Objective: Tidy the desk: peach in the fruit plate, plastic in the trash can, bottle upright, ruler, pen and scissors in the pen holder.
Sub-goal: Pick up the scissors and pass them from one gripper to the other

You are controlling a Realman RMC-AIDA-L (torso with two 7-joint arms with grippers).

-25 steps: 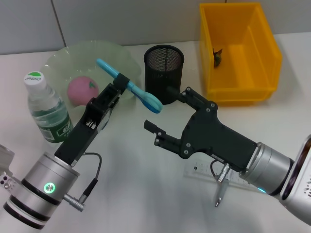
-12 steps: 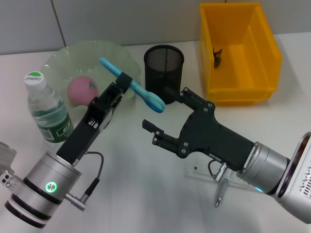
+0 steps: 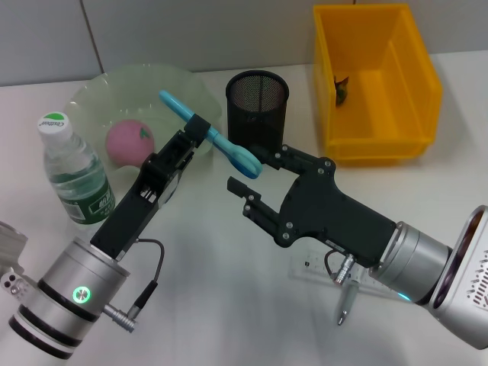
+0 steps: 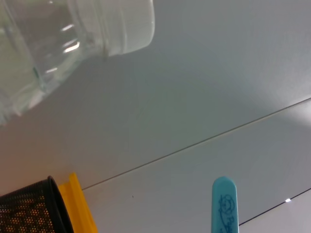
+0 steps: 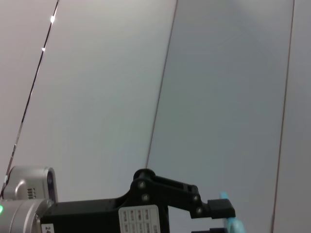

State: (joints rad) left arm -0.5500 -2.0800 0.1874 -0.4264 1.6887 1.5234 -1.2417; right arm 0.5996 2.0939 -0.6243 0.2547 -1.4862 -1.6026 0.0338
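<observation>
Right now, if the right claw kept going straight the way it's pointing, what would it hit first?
Most likely the blue scissors held in the left claw: the open right claw points at their handle end, close by. Beyond lies the fruit plate. Depth is unclear, so it might pass underneath.

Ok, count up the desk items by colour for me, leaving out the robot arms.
Blue: 1, scissors
Pink: 1, peach
Black: 1, pen holder
Yellow: 1, bin
Green: 1, fruit plate
Clear: 2, bottle, ruler
Silver: 1, pen
Total: 8
</observation>
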